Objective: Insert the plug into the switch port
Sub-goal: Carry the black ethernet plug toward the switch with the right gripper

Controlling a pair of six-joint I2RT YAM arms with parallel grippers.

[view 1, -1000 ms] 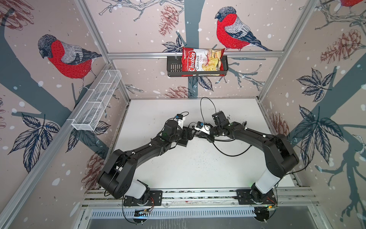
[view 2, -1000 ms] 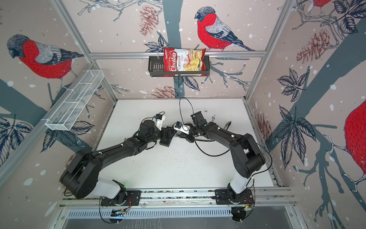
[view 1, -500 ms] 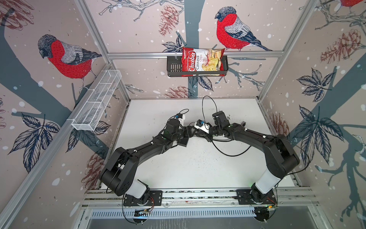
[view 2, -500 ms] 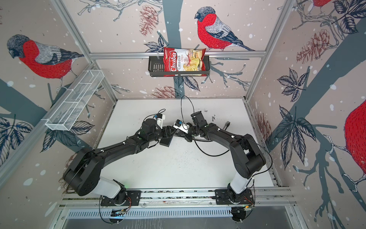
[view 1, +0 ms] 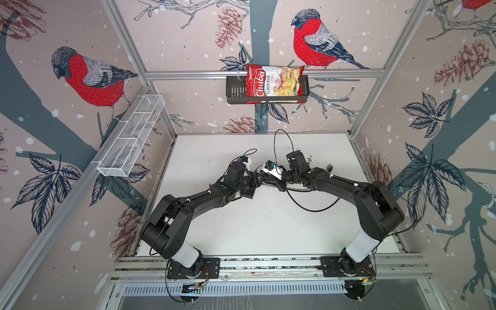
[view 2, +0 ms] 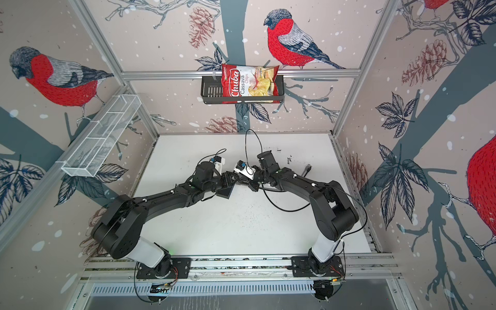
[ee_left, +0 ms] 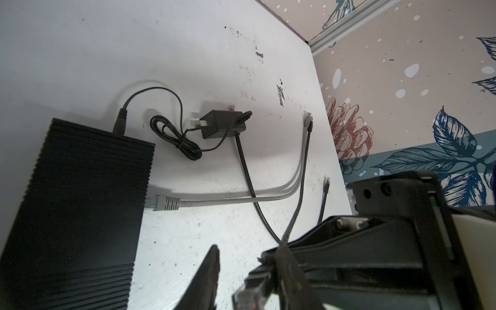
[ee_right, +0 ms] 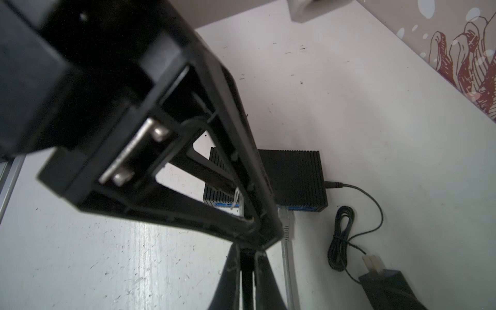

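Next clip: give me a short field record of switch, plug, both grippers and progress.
switch: black ribbed box, flat on the white table, gray cable already plugged in
left gripper: fingers on either side of the plug; grip unclear
right gripper: shut on the dark cable
plug: clear connector, away from the switch
progress: plug not inserted

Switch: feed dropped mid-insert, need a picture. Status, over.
Right gripper shut on the dark cable. Left gripper at its plug, grip unclear. Switch flat on the table, plug not in yet. Grey cable already plugged into it.
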